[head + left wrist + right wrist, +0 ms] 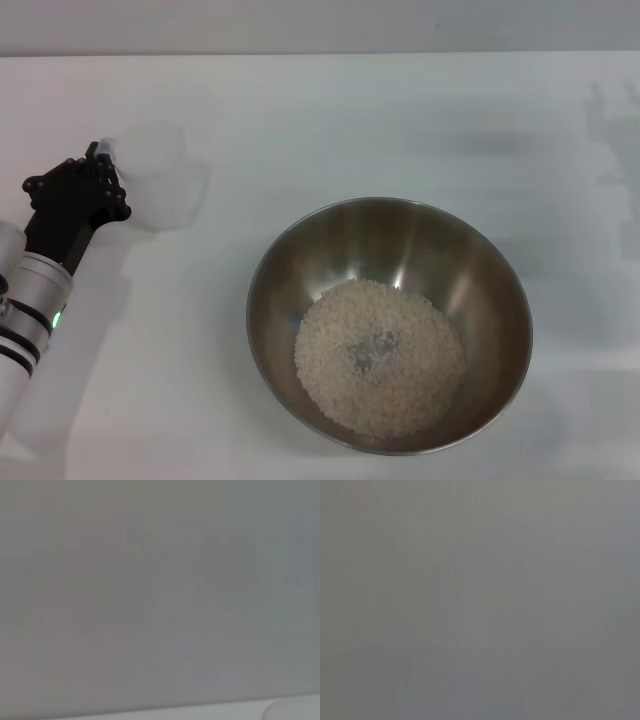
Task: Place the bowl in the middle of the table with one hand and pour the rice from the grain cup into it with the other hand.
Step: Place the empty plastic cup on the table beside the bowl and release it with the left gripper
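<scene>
The steel bowl [300, 262] stands on the white table [400, 120], near the middle towards the front. The rice [380, 357] lies in a pale heap on its bottom. The translucent grain cup [165, 178] stands upright at the left of the table and looks empty. My left gripper [106, 168] is right against the cup's left side, at its handle; it holds the cup. The right gripper is out of view.
The left arm's silver forearm [30, 310] reaches in from the lower left corner. The table's far edge [320, 53] runs along the top of the head view. The right wrist view shows only a blank grey surface; the left one also shows a strip of the white table at the bottom.
</scene>
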Action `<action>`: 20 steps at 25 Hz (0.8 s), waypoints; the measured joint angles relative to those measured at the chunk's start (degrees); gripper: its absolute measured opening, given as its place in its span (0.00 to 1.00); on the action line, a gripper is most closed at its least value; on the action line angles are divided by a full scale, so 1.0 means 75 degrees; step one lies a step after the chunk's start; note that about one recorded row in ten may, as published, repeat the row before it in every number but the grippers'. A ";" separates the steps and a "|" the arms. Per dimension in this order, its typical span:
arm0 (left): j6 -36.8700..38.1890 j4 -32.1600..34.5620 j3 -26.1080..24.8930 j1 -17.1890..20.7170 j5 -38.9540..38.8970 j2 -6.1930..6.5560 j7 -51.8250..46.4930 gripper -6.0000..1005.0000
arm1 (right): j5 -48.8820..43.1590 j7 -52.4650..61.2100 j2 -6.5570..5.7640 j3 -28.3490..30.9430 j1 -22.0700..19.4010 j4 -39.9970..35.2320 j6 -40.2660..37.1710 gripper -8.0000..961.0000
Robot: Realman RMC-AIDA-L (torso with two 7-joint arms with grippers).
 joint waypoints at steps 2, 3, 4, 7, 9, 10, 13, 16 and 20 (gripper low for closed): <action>-0.0153 0.0025 0.0005 -0.0052 -0.0002 -0.0002 0.0007 0.03 | 0.0000 0.0001 -0.0003 0.0001 0.0009 -0.0027 -0.0002 0.44; -0.0153 0.0025 0.0005 -0.0052 -0.0002 -0.0002 0.0007 0.03 | -0.0001 0.0001 -0.0005 0.0001 0.0012 -0.0042 -0.0003 0.44; -0.0246 0.0036 0.0006 -0.0079 -0.0002 -0.0006 0.0016 0.03 | 0.0000 0.0001 -0.0007 0.0001 0.0012 -0.0053 -0.0004 0.45; -0.0361 0.0041 0.0000 -0.0103 -0.0009 -0.0010 0.0030 0.03 | 0.0000 0.0003 -0.0013 0.0002 0.0014 -0.0059 -0.0007 0.45; -0.0379 0.0042 -0.0001 -0.0105 -0.0011 -0.0010 0.0038 0.03 | 0.0000 0.0004 -0.0015 0.0001 0.0016 -0.0059 -0.0008 0.45; -0.0395 0.0046 0.0007 -0.0113 -0.0012 -0.0010 0.0044 0.04 | 0.0000 0.0004 -0.0019 0.0002 0.0015 -0.0059 -0.0009 0.45; -0.0399 0.0051 0.0052 -0.0090 -0.0001 -0.0008 0.0043 0.05 | 0.0000 0.0006 -0.0025 0.0001 0.0009 -0.0059 -0.0017 0.45; -0.0398 0.0049 0.0126 -0.0054 0.0053 -0.0003 0.0016 0.06 | 0.0000 0.0007 -0.0027 0.0001 -0.0006 -0.0056 -0.0043 0.45; -0.0363 0.0029 0.0186 0.0040 0.0068 0.0007 -0.0021 0.08 | -0.0007 0.0009 -0.0033 0.0001 -0.0015 -0.0026 -0.0105 0.45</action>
